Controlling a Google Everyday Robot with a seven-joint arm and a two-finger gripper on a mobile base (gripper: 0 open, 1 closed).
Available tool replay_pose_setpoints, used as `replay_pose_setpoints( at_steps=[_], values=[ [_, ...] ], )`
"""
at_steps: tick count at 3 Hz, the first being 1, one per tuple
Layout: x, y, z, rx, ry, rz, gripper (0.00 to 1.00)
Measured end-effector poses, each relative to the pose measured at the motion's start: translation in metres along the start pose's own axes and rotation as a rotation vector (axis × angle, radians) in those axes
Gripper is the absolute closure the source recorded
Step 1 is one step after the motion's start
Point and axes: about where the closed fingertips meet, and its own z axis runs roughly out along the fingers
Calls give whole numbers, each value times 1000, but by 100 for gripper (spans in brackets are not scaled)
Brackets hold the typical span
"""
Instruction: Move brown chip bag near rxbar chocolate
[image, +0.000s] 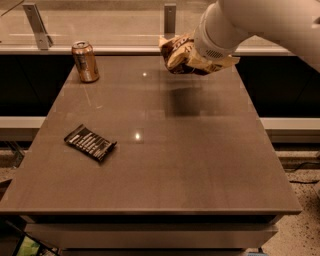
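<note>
The brown chip bag (176, 54), crinkled dark brown and cream-yellow, hangs in the air above the table's far right part, and its shadow falls on the tabletop below it. My gripper (199, 59) is shut on the bag, mostly hidden behind the white arm wrist. The rxbar chocolate (90, 142), a flat black wrapper with white print, lies on the table's left side, far from the bag.
A copper-coloured drink can (85, 61) stands upright at the far left corner of the brown table (165, 175). A glass rail with metal posts (170, 17) runs behind the table. The white arm reaches in from the upper right.
</note>
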Motion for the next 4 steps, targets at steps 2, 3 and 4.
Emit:
replay_pose_setpoints(
  at_steps=[2,3,4],
  values=[
    [-35,27,-13,-2,-39,-96,100],
    [-48,50,-20,-5,-47,-117,100],
    [-56,78,-25,-13,-72,-148,100]
  ],
)
